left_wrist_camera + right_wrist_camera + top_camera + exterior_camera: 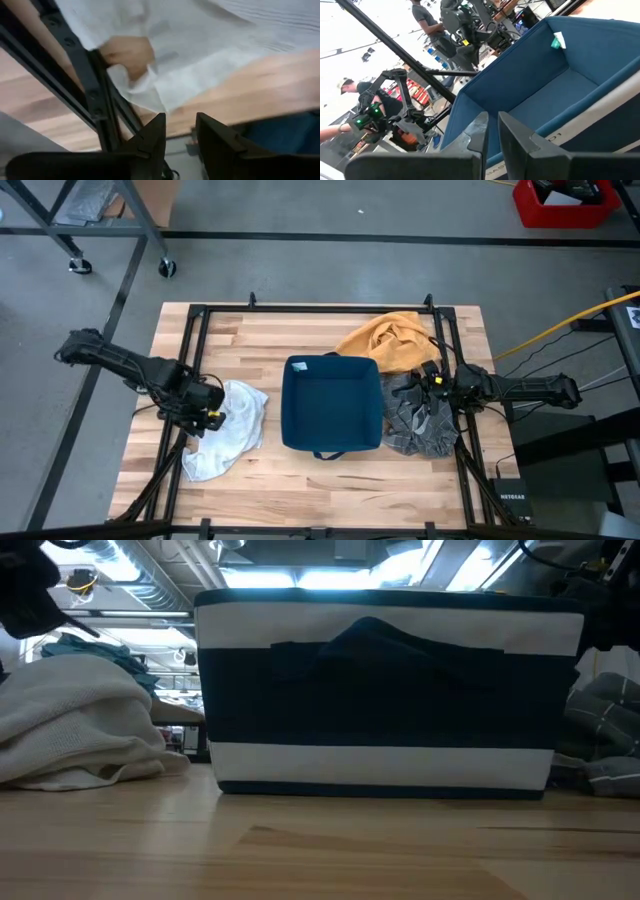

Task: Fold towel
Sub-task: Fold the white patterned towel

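Overhead, the white towel (226,430) lies crumpled near the bench's left edge, the left gripper (211,418) at its side; the right gripper (432,379) hangs over a grey cloth (420,418) by the blue bin (331,402). Low down, the towel (75,730) is heaped left of the bin (385,690). Both wrist views show fingers slightly apart, holding nothing.

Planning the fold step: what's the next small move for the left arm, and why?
Probably lower the left gripper onto the near edge of the crumpled white cloth towel and close. Its fingers stand slightly apart with nothing between them, just off the towel's edge at the table's left frame rail. The towel is unfolded beside the dark blue fabric bin. The right gripper waits over the grey checked cloth.
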Available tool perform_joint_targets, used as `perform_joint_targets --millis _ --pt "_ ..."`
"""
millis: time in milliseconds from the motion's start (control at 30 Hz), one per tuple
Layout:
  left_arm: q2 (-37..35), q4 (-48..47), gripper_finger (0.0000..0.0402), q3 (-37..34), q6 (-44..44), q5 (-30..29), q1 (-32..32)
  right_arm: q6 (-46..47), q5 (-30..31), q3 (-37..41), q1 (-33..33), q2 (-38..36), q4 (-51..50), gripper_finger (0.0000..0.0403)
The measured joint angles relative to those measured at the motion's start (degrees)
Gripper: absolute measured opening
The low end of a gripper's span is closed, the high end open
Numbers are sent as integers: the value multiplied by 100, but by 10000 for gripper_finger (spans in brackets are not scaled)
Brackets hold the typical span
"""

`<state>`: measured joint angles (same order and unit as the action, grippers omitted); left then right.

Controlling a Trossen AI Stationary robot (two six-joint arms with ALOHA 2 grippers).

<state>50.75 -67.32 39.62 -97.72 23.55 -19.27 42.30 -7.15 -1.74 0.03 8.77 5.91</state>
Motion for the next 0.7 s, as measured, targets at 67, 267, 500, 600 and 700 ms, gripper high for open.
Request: perform_joint_targets --millis 67,267,500,600,700 --pt "172 64 99 0 -13 -301 -119 -92 -27 0 0 0 0 49" --pt "548 92 99 0 -17 -958 -215 -230 -145 0 0 0 -2 49" --pt "678 91 99 0 -139 -937 -215 -236 -150 0 0 1 -4 49" --pt "676 71 99 0 -189 -891 -216 -257 -150 0 0 1 -4 49" --pt "676 65 99 0 -266 -635 -214 -276 -150 0 0 0 -7 49"
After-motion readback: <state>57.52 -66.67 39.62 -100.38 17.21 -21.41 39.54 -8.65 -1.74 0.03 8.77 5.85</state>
